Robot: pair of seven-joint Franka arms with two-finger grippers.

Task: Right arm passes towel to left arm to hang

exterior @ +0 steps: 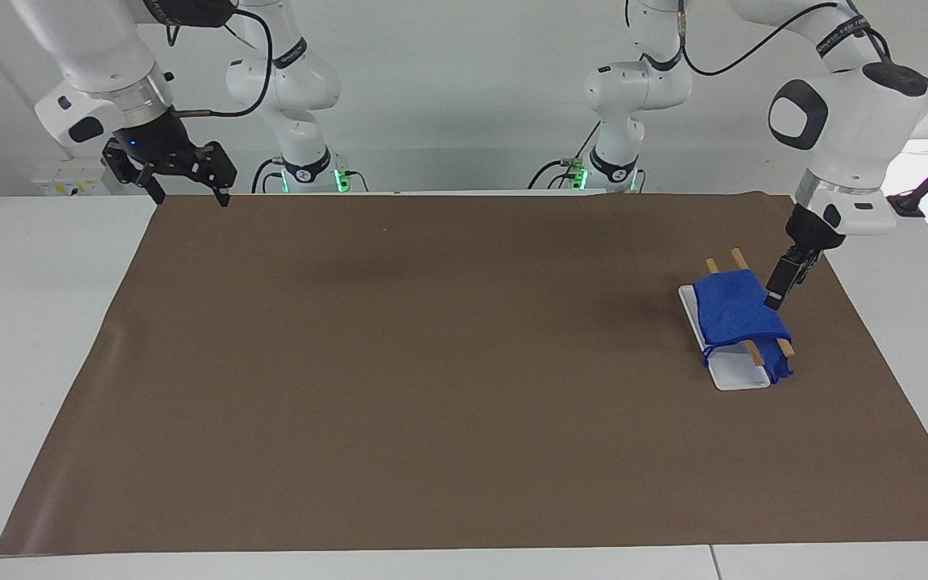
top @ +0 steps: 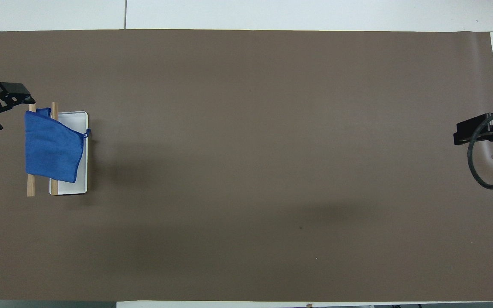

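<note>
A white desk (exterior: 45, 322) under a brown mat (exterior: 432, 362), pale wall in the upper frame. The towel (exterior: 736, 310) drapes over two wooden rods (exterior: 754, 352) above a white tray (exterior: 736, 374), right of frame. The left hand (exterior: 778, 290) hangs wide beside it; the right hand (exterior: 186, 189), upper left, gapes empty

Blue towel (top: 51, 145) draped over 2 wooden rods (top: 31, 188), white tray (top: 75, 188) beneath.
</note>
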